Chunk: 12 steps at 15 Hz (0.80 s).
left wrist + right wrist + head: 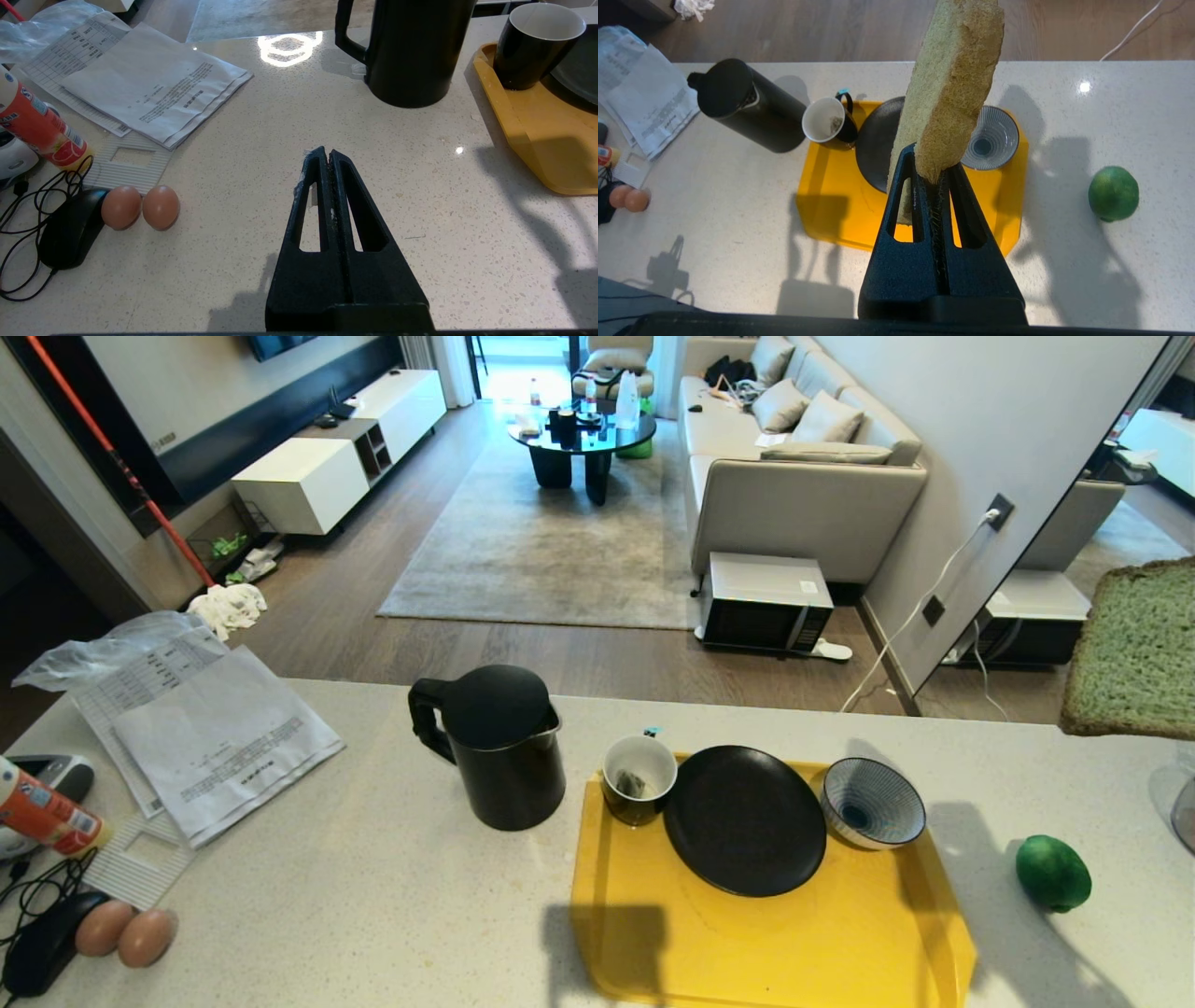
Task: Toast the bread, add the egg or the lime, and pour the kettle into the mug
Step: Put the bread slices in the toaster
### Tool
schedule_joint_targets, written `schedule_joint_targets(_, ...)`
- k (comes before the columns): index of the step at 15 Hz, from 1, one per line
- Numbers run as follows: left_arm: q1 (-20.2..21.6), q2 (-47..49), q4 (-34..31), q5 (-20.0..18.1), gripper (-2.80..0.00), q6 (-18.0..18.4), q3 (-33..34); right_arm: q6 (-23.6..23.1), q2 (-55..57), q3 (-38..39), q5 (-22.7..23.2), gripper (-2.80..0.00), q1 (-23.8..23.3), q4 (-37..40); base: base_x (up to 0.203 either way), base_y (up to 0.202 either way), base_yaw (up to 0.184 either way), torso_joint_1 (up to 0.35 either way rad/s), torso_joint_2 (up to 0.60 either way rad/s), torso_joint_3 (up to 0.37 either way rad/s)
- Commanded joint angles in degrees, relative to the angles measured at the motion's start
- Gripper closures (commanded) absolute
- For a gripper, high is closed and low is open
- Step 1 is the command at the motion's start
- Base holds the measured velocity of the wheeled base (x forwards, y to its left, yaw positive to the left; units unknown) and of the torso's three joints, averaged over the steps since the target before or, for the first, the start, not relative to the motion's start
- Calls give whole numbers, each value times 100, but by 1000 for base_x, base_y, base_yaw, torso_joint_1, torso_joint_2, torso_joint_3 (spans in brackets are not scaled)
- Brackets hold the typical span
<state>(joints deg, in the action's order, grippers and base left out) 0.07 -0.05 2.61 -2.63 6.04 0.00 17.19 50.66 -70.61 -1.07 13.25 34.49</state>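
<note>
Right jaws clamping bread (948, 88), above tray (831, 224)

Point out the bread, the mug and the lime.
bread (952, 88), right wrist view, on its crust edge above the gripper.
mug (639, 791), head view, on its rim and white inside.
lime (1053, 873), head view, on its glossy top.

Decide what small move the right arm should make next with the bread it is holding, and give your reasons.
Probably lower the bread onto the black plate. The right pincer is shut on the slice's lower edge, holding it in the air over the yellow tray, with the empty plate well below. No toaster shows in these views, so that plate seems the likeliest landing spot.
</note>
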Motion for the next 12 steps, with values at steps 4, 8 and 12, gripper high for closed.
schedule_joint_targets(4, 1, -13, 3, 0, 0, 2, 97, -259, -424, 72, -374, 0, 2, 312, 0, 0, 0, 0, 0, 0)
schedule_joint_targets(8, 1, -13, 3, 0, 0, 2, 97, -778, -700, 311, -422, 0, 2, 310, 0, 0, 0, 0, 0, 0)
schedule_joint_targets(12, 1, -13, 3, 0, 0, 2, 97, -870, -869, 286, -508, 0, 2, 312, 0, 0, 0, 0, 0, 0)
